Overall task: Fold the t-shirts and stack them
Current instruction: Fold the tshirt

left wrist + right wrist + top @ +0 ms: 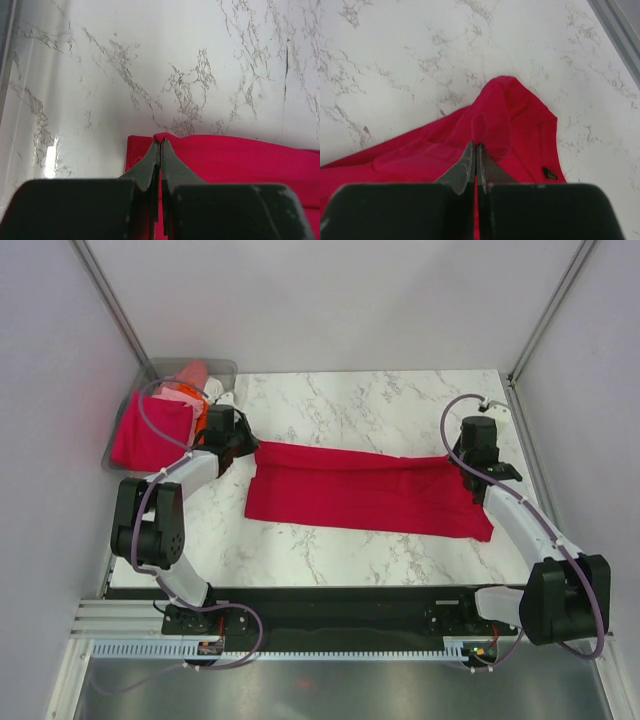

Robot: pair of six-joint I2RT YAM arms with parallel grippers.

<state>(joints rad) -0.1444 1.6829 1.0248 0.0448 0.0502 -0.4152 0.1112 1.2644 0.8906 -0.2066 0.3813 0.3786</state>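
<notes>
Left fingers (159, 151) pinch my crimson t-shirt (370, 490) at nine o'clock, right fingers (476, 154) at three, on the desk (350, 410).

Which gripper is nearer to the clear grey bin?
Left. The left gripper pinches a corner of the crimson t-shirt right beside the bin; the right gripper pinches its opposite end, across the table.

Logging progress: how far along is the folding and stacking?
No stack visible yet. In hand: left gripper and right gripper pinch the crimson t-shirt, stretched across the table. Left: finishing its fold, plus the magenta t-shirt and others in the bin.
</notes>
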